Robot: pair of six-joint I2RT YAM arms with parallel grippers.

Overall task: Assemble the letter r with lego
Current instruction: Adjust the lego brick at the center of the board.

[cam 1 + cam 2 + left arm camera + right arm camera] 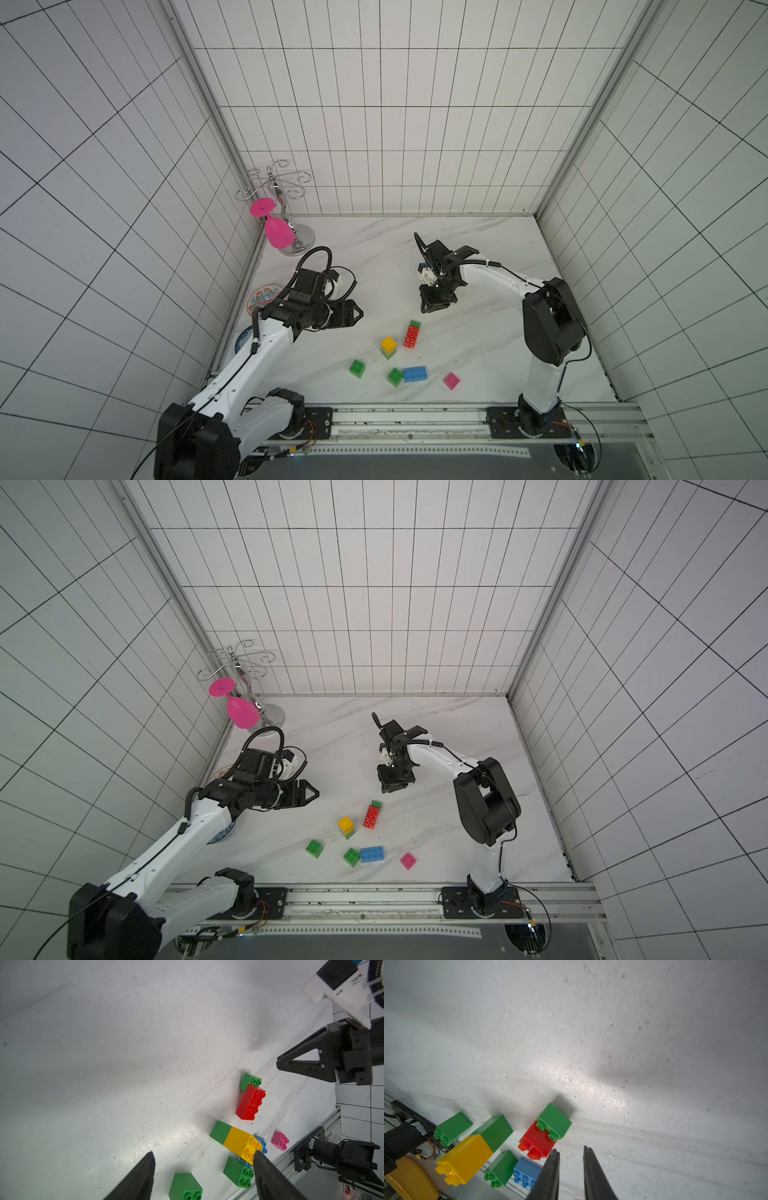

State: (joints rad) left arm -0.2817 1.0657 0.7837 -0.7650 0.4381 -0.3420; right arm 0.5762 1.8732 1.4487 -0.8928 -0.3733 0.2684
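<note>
The lego lies loose near the table's front, in both top views. A red brick (411, 337) (250, 1102) sits with its far end on a green cube (414, 323) (554, 1120). A yellow cube (388, 343) (345, 823) is stacked on another green cube (389, 354). Nearer the front lie two single green cubes (357, 368) (395, 376), a blue brick (414, 374) and a pink cube (451, 380). My left gripper (359, 313) (204, 1153) hovers open to the left of the bricks. My right gripper (432, 307) (571, 1148) hangs just behind the red brick, slightly open and empty.
A metal glass rack (291, 195) with a pink wine glass (277, 235) stands at the back left corner. A patterned plate (266, 294) and a blue-and-white dish (242, 343) lie by the left wall under my left arm. An aluminium rail (415, 415) runs along the front edge.
</note>
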